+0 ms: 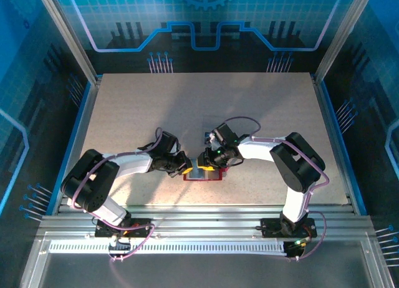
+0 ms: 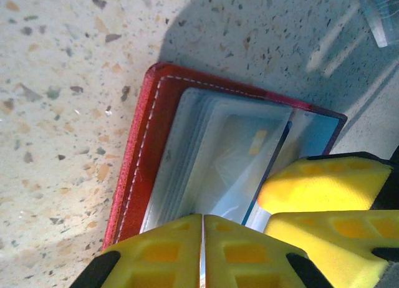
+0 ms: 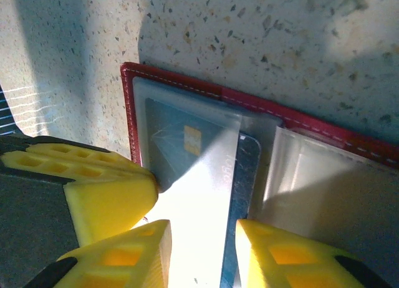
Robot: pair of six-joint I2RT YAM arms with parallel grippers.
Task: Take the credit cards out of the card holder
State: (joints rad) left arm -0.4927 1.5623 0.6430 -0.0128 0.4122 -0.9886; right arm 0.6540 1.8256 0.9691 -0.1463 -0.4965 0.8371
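The red card holder (image 1: 202, 174) (image 2: 146, 144) (image 3: 249, 101) lies open and flat on the table between both grippers. Its clear pockets hold a blue card with a gold chip (image 3: 174, 138) (image 2: 249, 144), and a darker blue card (image 3: 246, 176) pokes out beside it. My left gripper (image 1: 186, 168) (image 2: 202, 238) is shut, its yellow tips resting on the pockets at the holder's edge. My right gripper (image 1: 209, 160) (image 3: 202, 257) is open, one finger on each side of the glare-lit card face. The right gripper's fingers (image 2: 324, 182) almost touch the left gripper's fingers (image 3: 106, 188).
One small blue card (image 1: 207, 137) lies loose on the speckled table (image 1: 262, 113) just behind the right gripper. Aluminium frame posts and blue walls enclose the table on three sides. The arm bases sit at the near edge.
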